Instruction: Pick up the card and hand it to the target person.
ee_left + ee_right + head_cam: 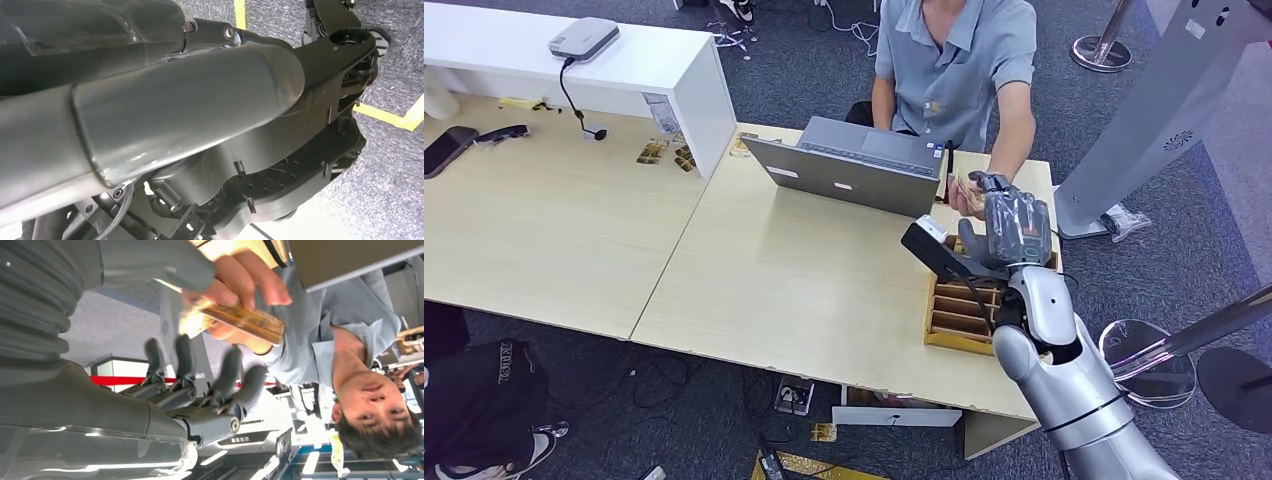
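Observation:
The golden-brown card (245, 320) is pinched in the hand (240, 282) of the person (959, 60), who sits behind the table in a grey shirt. My right hand (1014, 225) is raised right beside that hand (969, 195), over the table's far right part. In the right wrist view my fingers (200, 370) are spread and stand apart from the card, and my thumb (165, 265) lies just beside its near end. Nothing is held in my right hand (200, 390).
A grey laptop (854, 165) stands open in front of the person. A wooden slotted card box (964, 310) sits on the table (774, 290) under my forearm. A white counter (624, 60) with a grey device (582, 38) stands at the back left. Stanchion bases (1149, 375) stand on the right.

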Available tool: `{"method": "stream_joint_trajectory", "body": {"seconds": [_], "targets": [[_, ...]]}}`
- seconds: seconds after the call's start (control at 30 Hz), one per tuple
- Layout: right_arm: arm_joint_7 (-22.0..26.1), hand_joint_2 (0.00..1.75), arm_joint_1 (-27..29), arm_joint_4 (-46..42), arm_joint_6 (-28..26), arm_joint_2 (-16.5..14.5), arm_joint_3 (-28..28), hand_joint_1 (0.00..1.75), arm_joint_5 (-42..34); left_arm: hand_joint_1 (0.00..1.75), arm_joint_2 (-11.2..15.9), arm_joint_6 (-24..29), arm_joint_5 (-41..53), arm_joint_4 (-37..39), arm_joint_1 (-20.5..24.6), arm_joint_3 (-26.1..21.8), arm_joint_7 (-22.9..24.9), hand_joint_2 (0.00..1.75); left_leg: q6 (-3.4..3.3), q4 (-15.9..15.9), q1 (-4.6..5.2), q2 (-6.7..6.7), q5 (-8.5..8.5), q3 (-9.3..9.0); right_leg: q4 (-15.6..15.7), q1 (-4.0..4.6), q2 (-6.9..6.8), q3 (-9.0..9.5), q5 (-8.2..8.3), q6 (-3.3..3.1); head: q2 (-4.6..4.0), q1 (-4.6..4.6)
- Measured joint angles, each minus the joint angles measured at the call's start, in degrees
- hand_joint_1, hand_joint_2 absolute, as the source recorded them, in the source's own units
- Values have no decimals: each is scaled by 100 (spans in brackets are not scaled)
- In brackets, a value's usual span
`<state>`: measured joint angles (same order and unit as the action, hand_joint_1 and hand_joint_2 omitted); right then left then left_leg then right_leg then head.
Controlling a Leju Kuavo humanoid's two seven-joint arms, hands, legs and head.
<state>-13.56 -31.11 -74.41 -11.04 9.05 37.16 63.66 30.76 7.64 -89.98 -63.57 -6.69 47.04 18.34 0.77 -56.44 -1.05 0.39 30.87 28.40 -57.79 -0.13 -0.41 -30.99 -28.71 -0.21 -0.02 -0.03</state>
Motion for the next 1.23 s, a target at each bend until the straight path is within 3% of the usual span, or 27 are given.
{"method": "stream_joint_trajectory", "body": {"seconds": [0.37,0.6,0.9,1.23], "targets": [[-57,175,444,-184,-294,24,-44,0,-532,0,-39,230,0,-5,-48,-5,-16,0,0,0,0,4,0,-4,1,0,1,-1,0,0,0,0],[810,175,1062,-599,-582,13,-380,0,-2346,0,-113,502,0,-61,-112,-31,-52,0,0,0,0,4,1,-3,1,0,0,0,0,0,0,0],[1755,175,1696,-804,-710,-212,-716,0,-4011,0,-220,603,0,-120,-163,-151,-72,0,0,0,0,5,1,-2,1,0,1,0,0,0,0,-1],[2018,175,1833,-524,-764,-488,-755,0,-4211,0,-325,568,0,-120,-166,-187,-94,0,0,0,0,6,0,-2,1,0,1,0,0,0,0,1]]}}
